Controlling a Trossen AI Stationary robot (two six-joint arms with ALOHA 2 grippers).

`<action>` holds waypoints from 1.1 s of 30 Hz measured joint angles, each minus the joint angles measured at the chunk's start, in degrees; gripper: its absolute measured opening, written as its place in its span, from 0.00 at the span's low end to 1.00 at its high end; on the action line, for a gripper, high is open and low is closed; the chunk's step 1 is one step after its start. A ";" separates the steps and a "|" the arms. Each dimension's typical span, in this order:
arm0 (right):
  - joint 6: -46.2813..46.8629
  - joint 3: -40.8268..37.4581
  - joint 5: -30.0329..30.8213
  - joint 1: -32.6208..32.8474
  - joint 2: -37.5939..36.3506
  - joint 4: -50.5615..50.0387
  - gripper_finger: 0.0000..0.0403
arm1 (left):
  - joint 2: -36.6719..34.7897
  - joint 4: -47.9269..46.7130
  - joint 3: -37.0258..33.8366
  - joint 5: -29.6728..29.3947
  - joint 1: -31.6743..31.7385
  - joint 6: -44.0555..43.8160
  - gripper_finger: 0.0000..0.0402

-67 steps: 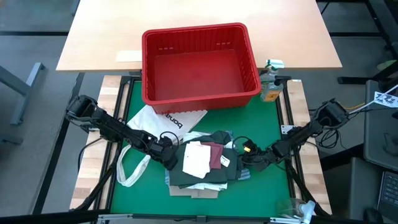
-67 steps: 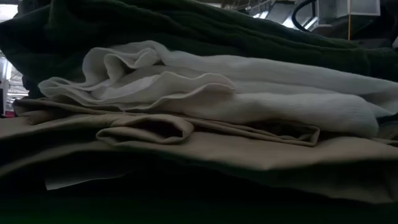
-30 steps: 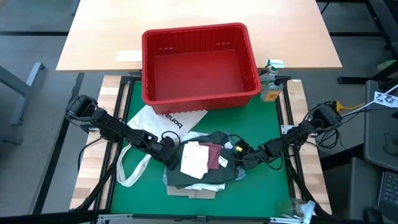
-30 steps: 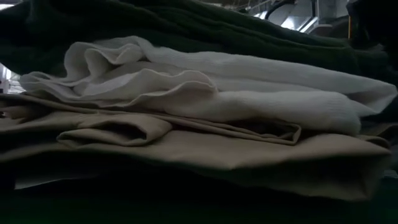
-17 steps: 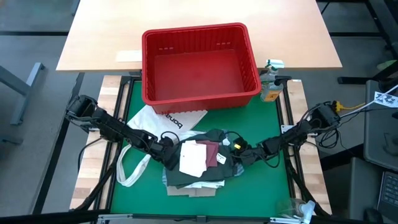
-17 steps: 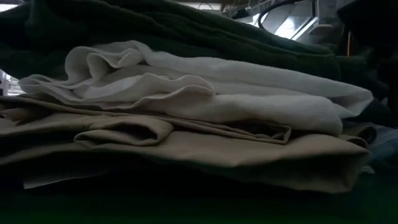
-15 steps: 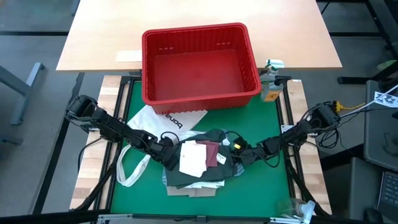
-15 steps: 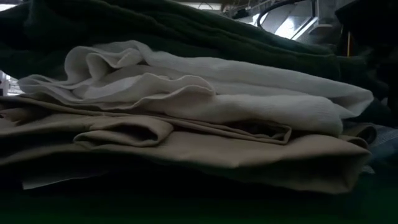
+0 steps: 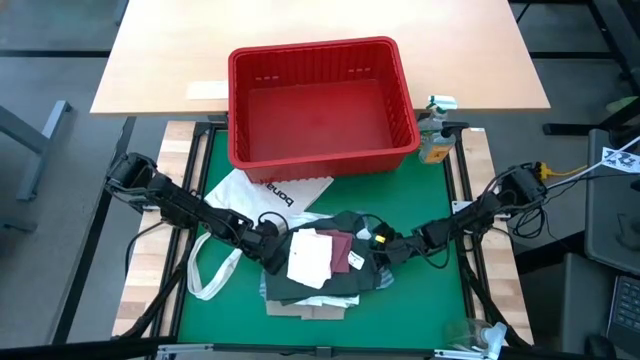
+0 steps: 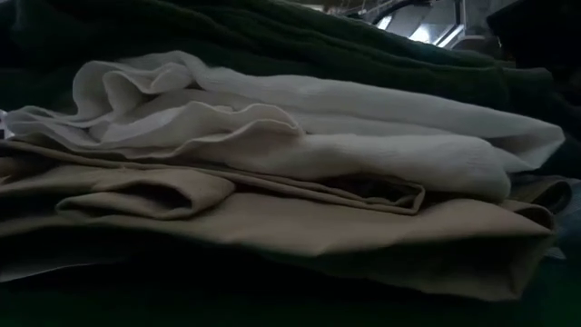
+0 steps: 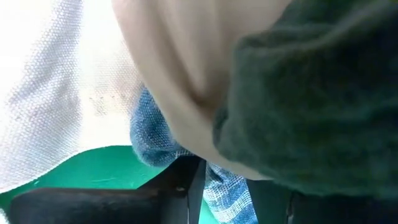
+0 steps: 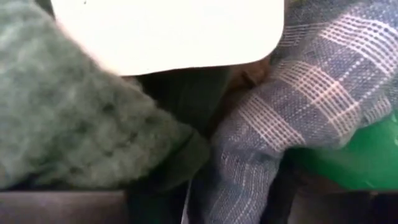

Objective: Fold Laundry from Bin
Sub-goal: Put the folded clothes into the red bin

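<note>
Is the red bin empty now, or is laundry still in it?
Empty. The high view shows the red bin's bare floor; the laundry lies stacked on the green mat in front of it.

The only lettering that can be read is black print on the white tote bag (image 9: 262,194), which lies on the table's green mat just in front of the red bin (image 9: 320,102), toward the left edge. It stands upside down in the high view and looks like "bona"; the rest is too small to read. No other text can be read anywhere.
</note>
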 joint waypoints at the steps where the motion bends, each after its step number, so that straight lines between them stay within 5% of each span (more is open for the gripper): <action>1: -0.12 0.01 -0.56 0.00 -0.02 -0.19 0.37 | 0.00 0.00 -0.02 0.00 0.00 -0.02 0.27; 33: 0.66 -0.11 6.10 0.07 -28.80 -38.74 0.37 | 0.00 -0.15 0.02 -1.03 -0.90 -0.26 0.28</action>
